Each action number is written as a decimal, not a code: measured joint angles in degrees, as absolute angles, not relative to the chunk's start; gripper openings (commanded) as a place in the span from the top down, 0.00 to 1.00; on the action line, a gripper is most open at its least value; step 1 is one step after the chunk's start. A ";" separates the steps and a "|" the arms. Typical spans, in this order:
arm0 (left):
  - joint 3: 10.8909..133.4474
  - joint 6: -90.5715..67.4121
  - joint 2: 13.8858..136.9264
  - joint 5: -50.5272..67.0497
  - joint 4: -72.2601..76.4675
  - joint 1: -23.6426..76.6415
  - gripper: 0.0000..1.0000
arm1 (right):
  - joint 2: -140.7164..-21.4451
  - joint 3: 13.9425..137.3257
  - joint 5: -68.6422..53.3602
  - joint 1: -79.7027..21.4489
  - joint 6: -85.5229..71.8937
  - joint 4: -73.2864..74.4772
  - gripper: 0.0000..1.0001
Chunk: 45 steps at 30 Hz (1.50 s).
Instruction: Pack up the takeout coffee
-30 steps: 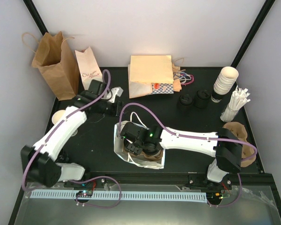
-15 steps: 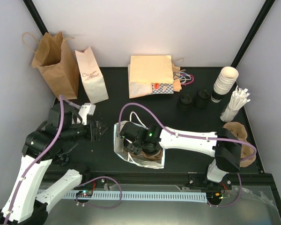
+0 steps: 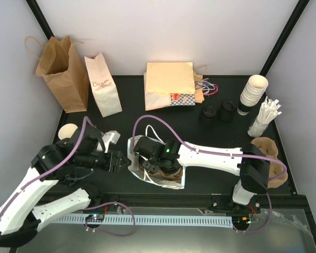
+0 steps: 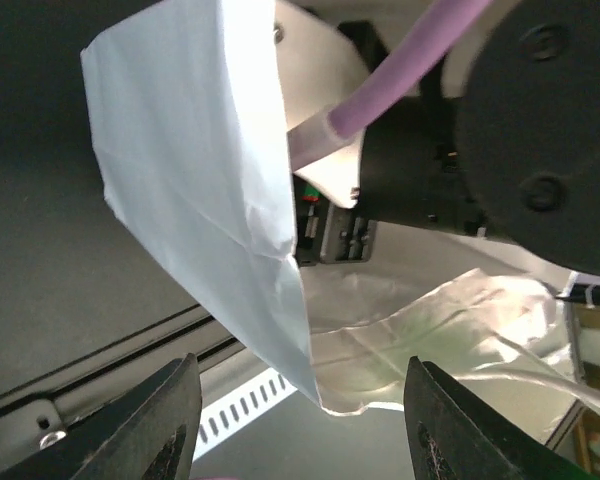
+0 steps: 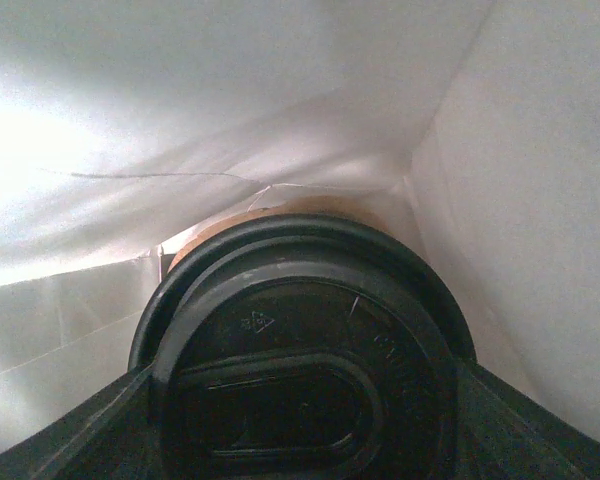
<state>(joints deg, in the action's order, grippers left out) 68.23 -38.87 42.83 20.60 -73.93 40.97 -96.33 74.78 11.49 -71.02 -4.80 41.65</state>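
Swinging in from the back-left of the table, our left gripper had come across to the left rim of the white bag at the centre; our right arm had not shifted. We kept the right gripper reaching down into that bag, where the takeout coffee sat upright with its black lid facing the wrist camera and white paper walls all round. Its fingers lay tight against either side of the lid, so we judged it clamped on the cup, steadying it low in the bag. The left jaws stood apart with the bag's edge hanging between them, not yet pinched. We judged that this placement was meant to brace the bag's mouth while the right arm let go and withdrew.
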 measured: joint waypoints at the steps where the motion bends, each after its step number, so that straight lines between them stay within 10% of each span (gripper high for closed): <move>1: 68.25 -39.81 43.57 19.59 -74.15 42.48 0.42 | -96.33 74.78 11.49 -71.02 -4.80 41.67 0.57; 7: 69.89 -45.23 49.41 10.90 -76.77 50.59 0.45 | -96.33 74.78 11.49 -71.02 -4.75 41.69 0.57; 21: 77.71 -50.24 58.59 1.28 -81.36 56.88 0.98 | -96.20 74.76 12.01 -71.02 -4.43 41.80 0.49; 33: 79.13 -50.59 60.14 -1.15 -82.39 57.14 0.98 | -93.84 74.32 15.64 -70.85 -3.81 46.06 0.02; 45: 79.94 -49.36 60.14 -2.48 -81.76 56.86 0.98 | -89.84 74.91 15.86 -70.67 -2.37 50.35 0.00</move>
<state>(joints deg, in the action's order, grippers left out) 79.94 -49.36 60.14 -2.48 -81.76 56.86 -89.84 74.91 15.86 -70.67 -2.37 50.35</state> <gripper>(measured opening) 0.021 0.999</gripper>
